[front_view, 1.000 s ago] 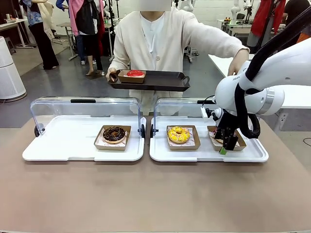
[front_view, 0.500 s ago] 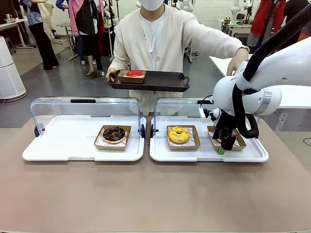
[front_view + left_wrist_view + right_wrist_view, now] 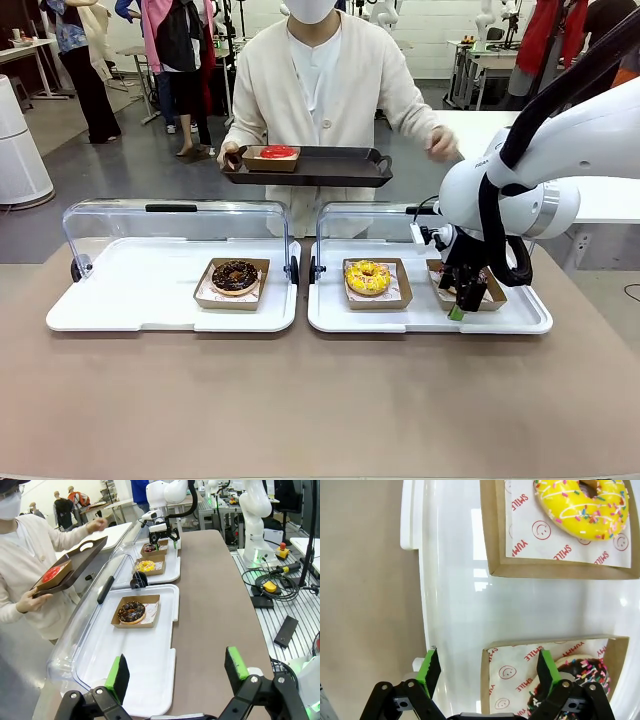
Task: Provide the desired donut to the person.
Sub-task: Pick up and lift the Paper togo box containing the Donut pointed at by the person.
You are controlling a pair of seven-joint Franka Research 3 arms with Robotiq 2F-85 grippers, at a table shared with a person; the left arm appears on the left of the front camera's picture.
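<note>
I count four donuts, each flat in its own one of four brown card boxes (image 3: pixel 205 292): a red-glazed donut (image 3: pixel 278 151), a chocolate-iced donut (image 3: pixel 235 275), a yellow sprinkled donut (image 3: pixel 367 276) and a dark donut with coloured sprinkles (image 3: pixel 582 672). The red one rides on the single black tray (image 3: pixel 340 165), held in one hand by the person in the cream cardigan (image 3: pixel 320 90) at twelve o'clock of the brown tabletop (image 3: pixel 300 400); the other hand (image 3: pixel 440 145) is raised, free.

Two white trays with raised clear lids (image 3: pixel 175 225) sit side by side. The left white tray (image 3: pixel 130 290) carries the chocolate one. The right white tray (image 3: pixel 420 318), at its three o'clock, carries the yellow one and, at three o'clock of that, the dark sprinkled one. That donut is round, so it has no long axis; its hole faces up.

The right end effector (image 3: pixel 463 303) hangs over it, released, one finger above the box, the other above bare tray. The left end effector (image 3: pixel 176 669) is released too, out by the left white tray's nine o'clock end.
</note>
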